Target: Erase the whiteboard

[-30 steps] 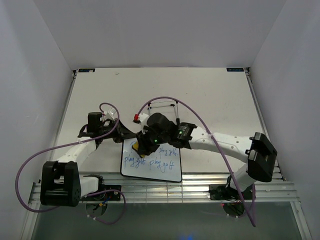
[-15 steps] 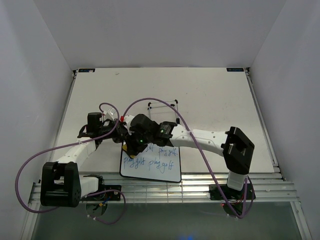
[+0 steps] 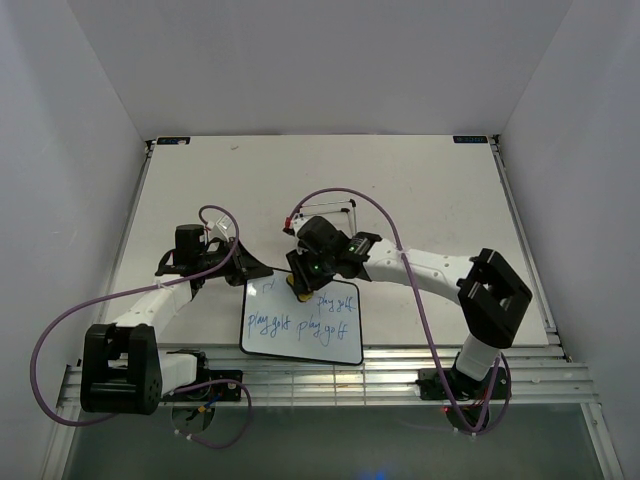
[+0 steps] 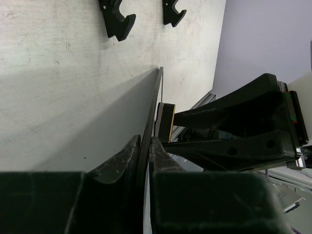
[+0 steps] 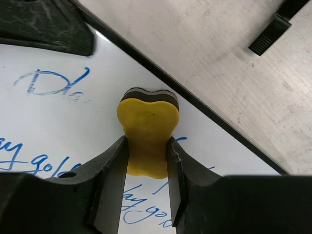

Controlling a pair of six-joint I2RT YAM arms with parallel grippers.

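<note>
The right gripper (image 5: pixel 147 151) pinches the yellow eraser (image 5: pixel 148 113) against the whiteboard (image 3: pixel 300 340) near its 12 o'clock edge; the left gripper (image 4: pixel 145 146) clamps its 10 o'clock corner.

The right pincer (image 3: pixel 300 287) slides back rightward along the whiteboard's (image 3: pixel 300 348) upper edge, toward the frame's centre — the yellow eraser (image 5: pixel 148 119) comes with it. The board's upper left corner, covered half a second ago, now shows nearly bare — a few blue strokes remain.
</note>
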